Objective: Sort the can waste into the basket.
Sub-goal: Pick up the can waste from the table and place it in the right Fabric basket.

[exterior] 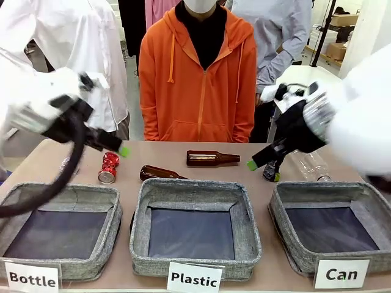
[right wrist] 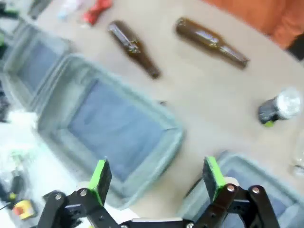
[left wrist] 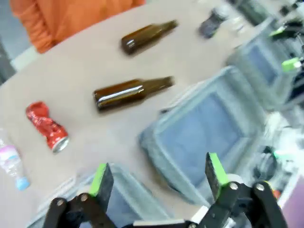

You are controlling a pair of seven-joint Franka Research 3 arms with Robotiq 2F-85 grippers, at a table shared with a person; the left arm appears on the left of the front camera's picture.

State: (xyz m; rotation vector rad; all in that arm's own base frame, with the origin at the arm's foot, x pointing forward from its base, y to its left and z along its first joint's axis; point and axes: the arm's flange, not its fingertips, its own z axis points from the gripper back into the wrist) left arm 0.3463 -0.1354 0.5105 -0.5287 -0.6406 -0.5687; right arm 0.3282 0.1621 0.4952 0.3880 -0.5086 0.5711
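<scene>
Can basket (exterior: 279, 224) sits below my right pincer (right wrist: 156, 173), jaws apart; black can (right wrist: 275, 110) just ahead looks light, dentable, so grip mid-body.

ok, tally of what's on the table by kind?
Cans: 2 (red can, black can)
Glass bottles: 2 (far, near)
Plastic bottles: 2 (right, left)
Baskets: 3 (Bottle basket, Plastic basket, Can basket)
Total: 9

1. The red can (exterior: 108, 168) lies on bare table; the nearer brown bottle (exterior: 160, 173) lies apart, to its right.
2. The black can (exterior: 270, 172) stands just beside a clear bottle (exterior: 311, 166), which crowds its right side.
3. The basket (exterior: 282, 220) labelled "Can" is open from above.
</scene>
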